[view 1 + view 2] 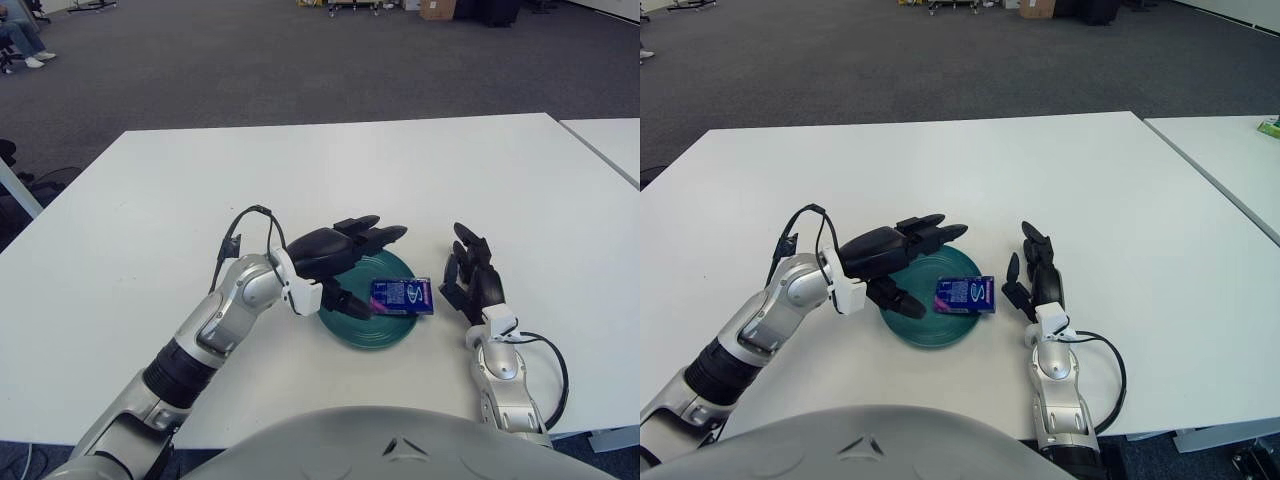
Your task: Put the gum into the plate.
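Observation:
A blue gum pack [402,297] lies flat on the right side of the dark green plate [365,332], its right end over the rim. My left hand [345,250] hovers over the plate's left and back part with fingers spread and holding nothing. My right hand [470,275] rests on the table just right of the plate, fingers relaxed and empty.
The white table [300,180] stretches wide behind and to the left of the plate. A second white table [612,140] stands at the right with a narrow gap between. A seated person [20,35] is far back left on the grey carpet.

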You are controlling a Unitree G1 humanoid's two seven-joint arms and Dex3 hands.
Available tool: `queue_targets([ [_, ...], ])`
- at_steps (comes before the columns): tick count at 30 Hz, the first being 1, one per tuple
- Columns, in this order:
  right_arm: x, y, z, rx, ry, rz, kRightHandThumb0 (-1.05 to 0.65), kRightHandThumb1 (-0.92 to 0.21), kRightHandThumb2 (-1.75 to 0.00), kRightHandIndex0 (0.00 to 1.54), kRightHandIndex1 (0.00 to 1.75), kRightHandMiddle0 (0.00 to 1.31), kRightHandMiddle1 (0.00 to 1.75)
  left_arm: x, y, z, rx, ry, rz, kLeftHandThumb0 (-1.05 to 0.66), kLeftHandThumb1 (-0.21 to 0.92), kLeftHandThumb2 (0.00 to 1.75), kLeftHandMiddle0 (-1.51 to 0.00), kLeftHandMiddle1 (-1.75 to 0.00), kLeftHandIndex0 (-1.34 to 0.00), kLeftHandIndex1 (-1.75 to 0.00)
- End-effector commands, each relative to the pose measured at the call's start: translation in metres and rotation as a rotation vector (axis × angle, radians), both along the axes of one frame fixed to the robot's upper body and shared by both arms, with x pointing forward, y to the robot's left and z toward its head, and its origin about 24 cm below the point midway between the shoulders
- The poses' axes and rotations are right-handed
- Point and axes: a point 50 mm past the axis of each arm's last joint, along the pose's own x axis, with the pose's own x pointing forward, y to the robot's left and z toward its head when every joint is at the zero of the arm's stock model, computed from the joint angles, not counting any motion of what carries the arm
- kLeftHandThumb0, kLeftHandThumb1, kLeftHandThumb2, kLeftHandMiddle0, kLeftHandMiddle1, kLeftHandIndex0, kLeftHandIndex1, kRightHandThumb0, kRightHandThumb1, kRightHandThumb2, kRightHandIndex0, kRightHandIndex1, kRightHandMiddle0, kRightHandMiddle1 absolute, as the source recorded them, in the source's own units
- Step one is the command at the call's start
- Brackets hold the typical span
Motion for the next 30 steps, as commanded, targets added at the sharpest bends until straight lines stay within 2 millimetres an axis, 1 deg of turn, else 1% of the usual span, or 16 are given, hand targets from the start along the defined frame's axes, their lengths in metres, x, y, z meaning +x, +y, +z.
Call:
queue_targets([
  [1,-0.028,0.004,-0.043,0.036,0.296,-0.026,-0.75,-0.92,-0.97,0.16,0.0,0.0,0.47,0.005,0.014,0.006,-0.081,-0.003,0.087,-1.05,0.92,0.24,0.0,0.0,0.0,0.0],
  [4,-0.028,0.005,-0.043,0.031,0.3,-0.03,-0.74,-0.92,-0.98,0.16,0.0,0.0,0.5,0.006,0.026,0.007,-0.15,0.016,0.148,-1.05,0.92,0.18,0.0,0.0,0.0,0.0],
  [6,-0.028,0.005,-0.043,0.025,0.3,-0.031,-0.74,-0.92,-0.98,0.17,0.0,0.0,0.51,0.006,0.029,0.006,-0.188,0.035,0.177,-1.05,0.92,0.15,0.0,0.0,0.0,0.0],
  [7,-0.028,0.005,-0.043,0.019,0.299,-0.031,-0.73,-0.92,-0.98,0.17,0.01,0.0,0.51,0.007,0.03,0.002,-0.231,0.067,0.226,-1.05,0.92,0.15,0.0,0.0,0.0,0.0],
  [10,-0.029,0.006,-0.042,0.008,0.297,-0.031,-0.73,-0.92,-0.99,0.18,0.01,0.0,0.53,0.01,0.031,-0.009,-0.322,0.133,0.334,-1.05,0.92,0.2,0.0,0.0,0.0,0.0],
  [11,-0.029,0.006,-0.041,0.005,0.296,-0.031,-0.73,-0.92,-0.99,0.19,0.01,0.0,0.54,0.013,0.03,-0.018,-0.367,0.159,0.379,-1.05,0.92,0.22,0.0,0.0,0.0,0.0],
  [12,-0.029,0.006,-0.041,0.003,0.296,-0.031,-0.72,-0.92,-0.99,0.19,0.01,0.0,0.54,0.014,0.028,-0.024,-0.397,0.177,0.411,-1.05,0.92,0.28,0.0,0.0,0.0,0.0],
  [13,-0.03,0.007,-0.041,0.001,0.296,-0.03,-0.72,-0.92,-0.99,0.19,0.01,0.0,0.54,0.016,0.028,-0.031,-0.444,0.189,0.458,-1.05,0.92,0.3,0.0,0.0,0.0,0.0],
  [14,-0.03,0.007,-0.041,0.0,0.296,-0.03,-0.72,-0.92,-0.99,0.19,0.01,0.0,0.54,0.017,0.028,-0.036,-0.475,0.196,0.491,-1.05,0.92,0.38,0.0,0.0,0.0,0.0],
  [16,-0.03,0.007,-0.04,0.0,0.297,-0.029,-0.72,-0.92,-0.99,0.2,0.01,0.0,0.55,0.017,0.031,-0.042,-0.539,0.197,0.549,-1.05,0.92,0.44,0.0,0.0,0.0,0.0],
  [18,-0.031,0.007,-0.04,0.005,0.298,-0.028,-0.72,-0.92,-0.99,0.19,0.01,0.0,0.55,0.012,0.036,-0.05,-0.632,0.218,0.626,-1.05,0.92,0.56,0.0,0.0,0.0,0.0],
  [22,-0.031,0.008,-0.039,0.013,0.299,-0.029,-0.71,-0.92,-0.99,0.19,0.01,0.0,0.55,0.005,0.043,-0.062,-0.736,0.278,0.696,-1.05,0.92,0.66,0.0,0.0,0.0,0.0],
  [27,-0.031,0.007,-0.039,0.011,0.294,-0.034,-0.71,-0.92,-1.0,0.2,0.01,0.0,0.57,-0.024,0.055,-0.092,-0.837,0.421,0.828,-1.05,0.92,0.76,0.0,0.0,0.0,0.0],
  [30,-0.031,0.006,-0.039,0.008,0.292,-0.035,-0.7,-0.92,-1.0,0.2,0.01,0.0,0.59,-0.03,0.057,-0.1,-0.855,0.456,0.879,-1.05,0.92,0.84,0.0,0.0,0.0,0.0],
])
